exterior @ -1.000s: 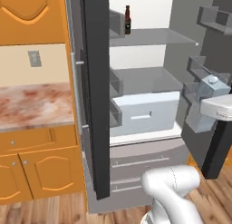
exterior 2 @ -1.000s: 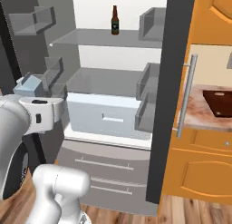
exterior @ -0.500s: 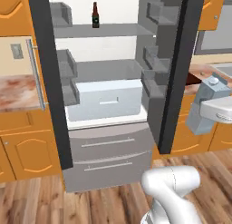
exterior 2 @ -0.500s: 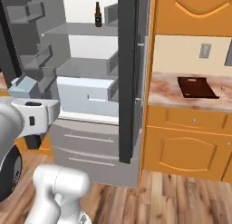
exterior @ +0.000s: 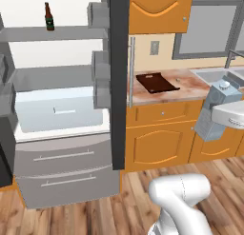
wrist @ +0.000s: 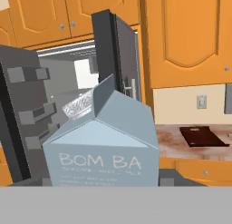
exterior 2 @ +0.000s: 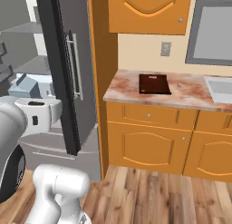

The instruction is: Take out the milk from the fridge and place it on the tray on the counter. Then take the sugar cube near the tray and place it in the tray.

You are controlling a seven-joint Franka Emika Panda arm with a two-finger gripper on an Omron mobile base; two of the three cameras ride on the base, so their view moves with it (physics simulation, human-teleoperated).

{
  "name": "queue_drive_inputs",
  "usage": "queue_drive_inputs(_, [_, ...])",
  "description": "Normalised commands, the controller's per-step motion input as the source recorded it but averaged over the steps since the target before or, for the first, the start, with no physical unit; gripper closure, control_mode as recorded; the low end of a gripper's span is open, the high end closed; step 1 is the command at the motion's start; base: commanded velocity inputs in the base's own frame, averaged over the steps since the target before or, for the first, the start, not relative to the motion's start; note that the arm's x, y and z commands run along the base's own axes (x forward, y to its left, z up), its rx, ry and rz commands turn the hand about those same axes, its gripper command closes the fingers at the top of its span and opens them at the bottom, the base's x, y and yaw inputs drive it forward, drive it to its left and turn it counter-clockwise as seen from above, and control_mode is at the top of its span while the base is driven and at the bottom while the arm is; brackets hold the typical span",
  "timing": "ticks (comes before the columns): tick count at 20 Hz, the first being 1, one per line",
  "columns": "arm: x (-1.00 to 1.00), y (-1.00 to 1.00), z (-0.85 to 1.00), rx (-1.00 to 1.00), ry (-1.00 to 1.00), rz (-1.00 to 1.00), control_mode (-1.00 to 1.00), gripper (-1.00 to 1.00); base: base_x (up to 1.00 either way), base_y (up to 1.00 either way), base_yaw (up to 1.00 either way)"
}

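A: Where the jaws meet the milk [wrist: 102, 146], the gable-topped, pale blue-grey carton is held between them, out of the open fridge [exterior: 57, 110].

B: The fingertips are hidden behind it. The flat dark tray [exterior: 157, 82] is seen on the marbled counter [exterior 2: 190, 95]; the sugar cube [exterior 2: 179, 86] is barely made out beside it

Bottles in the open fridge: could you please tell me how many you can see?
1. A dark bottle stands on the fridge's top shelf, at the left. Others may be hidden behind the door bins.
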Motion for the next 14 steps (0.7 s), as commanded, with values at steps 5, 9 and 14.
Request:
queue_drive_inputs(5, [0.0, 0.0, 0.0, 0.0, 0.0, 0.0, 1.0, 1.0, 0.18, -1.0, 0.02])
queue_drive_inputs(9, [0.0, 0.0, 0.0, 0.0, 0.0, 0.0, 1.0, 1.0, 0.82, -0.72, 0.06])
queue_drive_inputs(14, [0.0, 0.0, 0.0, 0.0, 0.0, 0.0, 1.0, 1.0, 1.0, -0.05, 0.04])
